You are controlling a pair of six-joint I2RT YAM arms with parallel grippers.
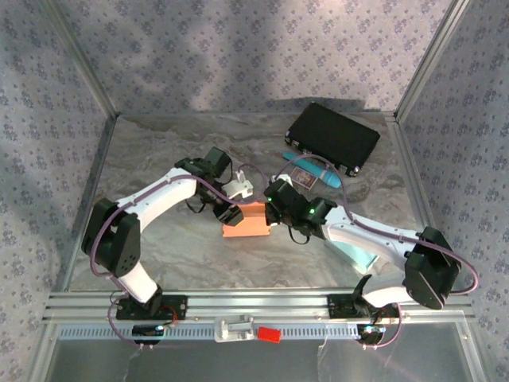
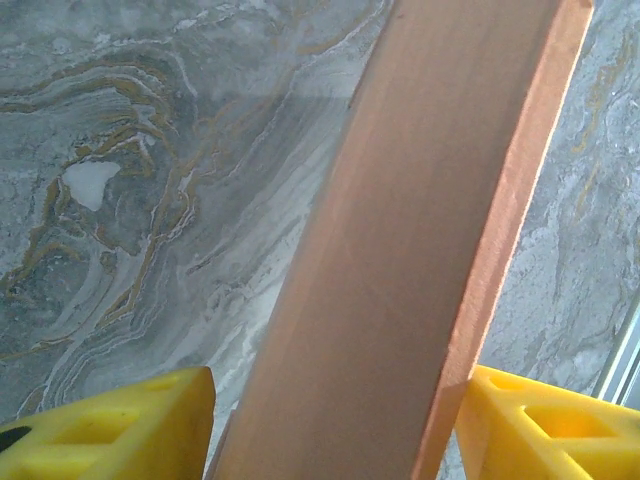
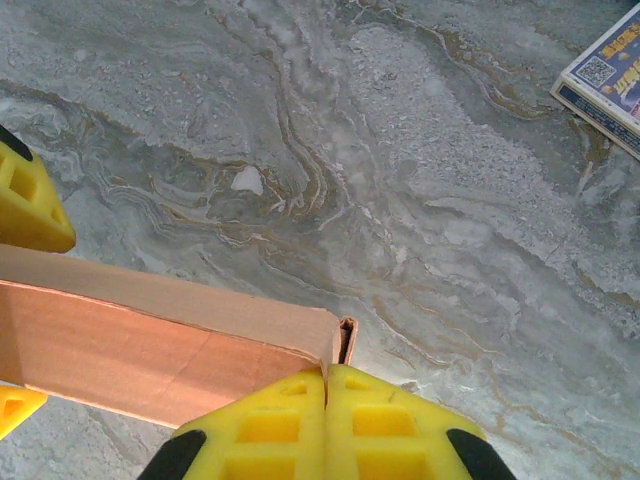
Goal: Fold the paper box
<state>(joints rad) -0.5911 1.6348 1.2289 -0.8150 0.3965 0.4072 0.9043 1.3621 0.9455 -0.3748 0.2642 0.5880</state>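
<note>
Box lies at table centre, between both grippers. Left gripper, at the box's 9 o'clock, stands part open astride a raised panel, one pad just clear of it, gripping nothing. Right gripper, at 3 o'clock, is closed, pads together at a box corner; whether a flap is pinched cannot be told. Judgement: folding is under way, with the walls partly raised and the flaps and closure outstanding. Material is thin orange card, matte, straight-creased, doubled at the corner. Table is glossy, marble-veined. Farther, at 1 o'clock: a teal pen, then a flat black case.
</note>
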